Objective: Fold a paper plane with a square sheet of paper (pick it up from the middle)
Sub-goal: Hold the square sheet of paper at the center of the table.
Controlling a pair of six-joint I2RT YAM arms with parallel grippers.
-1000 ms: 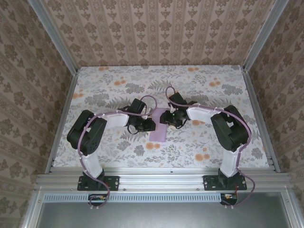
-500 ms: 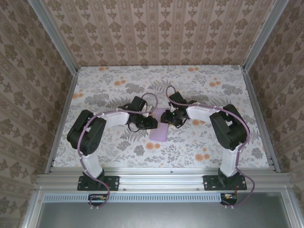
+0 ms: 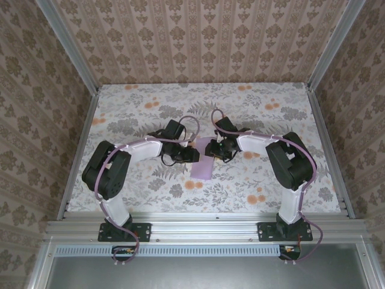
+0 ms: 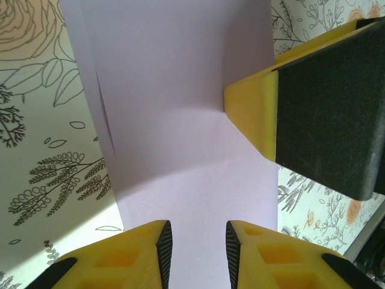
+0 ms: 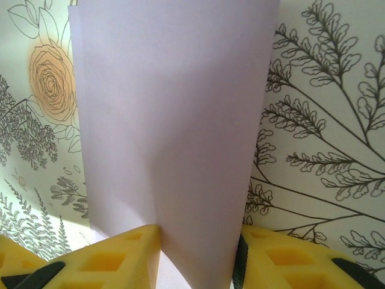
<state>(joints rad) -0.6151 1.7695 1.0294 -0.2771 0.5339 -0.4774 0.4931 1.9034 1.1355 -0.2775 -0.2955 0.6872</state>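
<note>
The square sheet of paper (image 3: 201, 166) is pale lilac and lies folded into a narrow strip at the table's middle, between both grippers. My left gripper (image 3: 191, 155) hovers over its left side. In the left wrist view the sheet of paper (image 4: 180, 120) runs under my left gripper (image 4: 197, 244), whose jaws stand apart with nothing pinched. My right gripper (image 3: 212, 150) is at the strip's right side. In the right wrist view the sheet of paper (image 5: 174, 120) bows up between the spread fingers of my right gripper (image 5: 195, 253) and touches both.
The right gripper's finger (image 4: 313, 102), yellow with a black pad, reaches in over the paper's right edge in the left wrist view. The floral tabletop (image 3: 252, 108) is bounded by aluminium rails (image 3: 78, 150) and patterned walls.
The left arm's elbow has swung a little to the left and its gripper has lifted a little higher over the paper. The right gripper has barely moved.
</note>
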